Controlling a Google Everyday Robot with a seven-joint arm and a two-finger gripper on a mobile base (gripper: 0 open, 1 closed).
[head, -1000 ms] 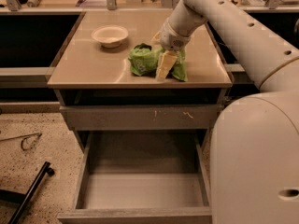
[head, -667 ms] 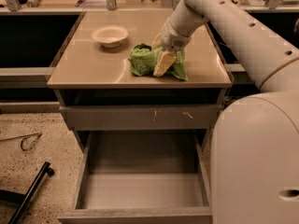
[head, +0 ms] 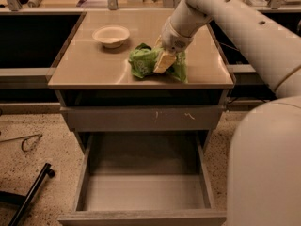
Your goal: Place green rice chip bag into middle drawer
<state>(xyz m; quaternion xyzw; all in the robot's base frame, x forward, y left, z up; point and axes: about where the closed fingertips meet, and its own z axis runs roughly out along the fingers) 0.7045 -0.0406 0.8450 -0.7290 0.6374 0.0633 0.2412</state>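
A: Where's the green rice chip bag (head: 141, 62)?

B: On the cabinet top (head: 84, 65), right of centre, crumpled. Not in any drawer.

A: Gripper (head: 165, 60)?

B: Down on the bag's right side, touching it. The arm (head: 235, 18) comes in from upper right. It's nearly closed, pinching the bag.

A: Middle drawer (head: 146, 192)?

B: Pulled out, low in view. Low side walls and a smooth grey floor showing. The bag's well apart from it, up top.

A: Other containers?

B: White bowl (head: 101, 32), upright at the back left of the top, near the bag but not touching it. The scratched drawer front (head: 141, 118) above the open one is closed.
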